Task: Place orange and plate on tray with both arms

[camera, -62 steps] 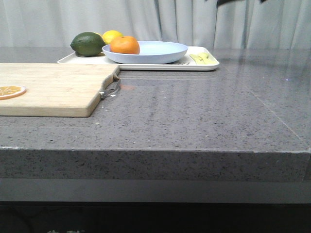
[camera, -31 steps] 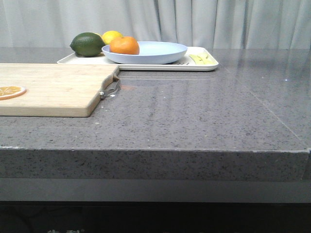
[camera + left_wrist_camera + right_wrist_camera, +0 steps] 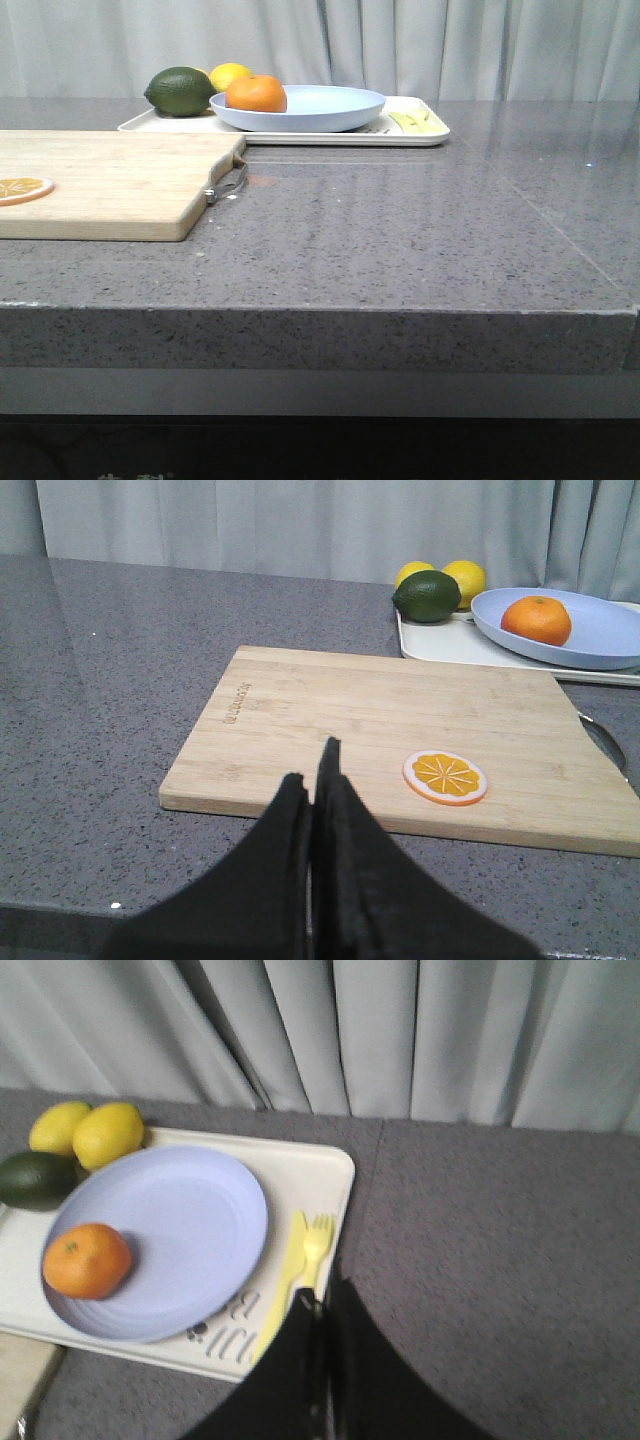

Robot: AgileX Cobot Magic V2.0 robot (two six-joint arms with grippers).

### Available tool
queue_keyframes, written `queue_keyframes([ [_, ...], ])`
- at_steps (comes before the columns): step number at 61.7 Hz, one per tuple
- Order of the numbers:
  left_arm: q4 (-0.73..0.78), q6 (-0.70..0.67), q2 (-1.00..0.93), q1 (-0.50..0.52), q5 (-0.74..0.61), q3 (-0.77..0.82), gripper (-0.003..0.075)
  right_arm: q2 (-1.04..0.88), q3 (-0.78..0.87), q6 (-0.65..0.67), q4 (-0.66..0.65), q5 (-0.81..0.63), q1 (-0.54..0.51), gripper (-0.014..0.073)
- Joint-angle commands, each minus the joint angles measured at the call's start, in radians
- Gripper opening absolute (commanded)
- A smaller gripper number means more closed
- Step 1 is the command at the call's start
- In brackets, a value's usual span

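The orange (image 3: 86, 1259) is sitting at the plate's (image 3: 190, 1220) nine o'clock on the tray (image 3: 315, 1175), apparently delivered, both grippers (image 3: 318, 780) (image 3: 322, 1305) closed and empty.

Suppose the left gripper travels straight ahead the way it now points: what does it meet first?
Probably the wooden cutting board: the shut left gripper aims across it, passing just beside the orange slice. Height above the board is unclear.

We see the cutting board (image 3: 110, 180) run off the front view's left edge, cutting the orange slice (image 3: 22, 188). The plate (image 3: 300, 106) hides much of the tray (image 3: 420, 135), and the printed lettering (image 3: 235, 1325) is too blurred to read.
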Motion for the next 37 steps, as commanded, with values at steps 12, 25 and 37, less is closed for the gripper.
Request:
queue_keyframes([
  [12, -0.004, -0.008, -0.006, 0.001, -0.084, -0.024, -0.0018, -0.311, 0.466, -0.063, -0.199, 0.066, 0.001, -0.0060],
  [25, -0.004, -0.008, -0.006, 0.001, -0.084, -0.024, -0.0018, -0.532, 0.868, -0.068, -0.221, -0.047, 0.001, -0.0060],
  [37, -0.004, -0.008, -0.006, 0.001, -0.084, -0.024, -0.0018, -0.784, 1.273, -0.068, -0.185, -0.259, 0.001, -0.0060],
])
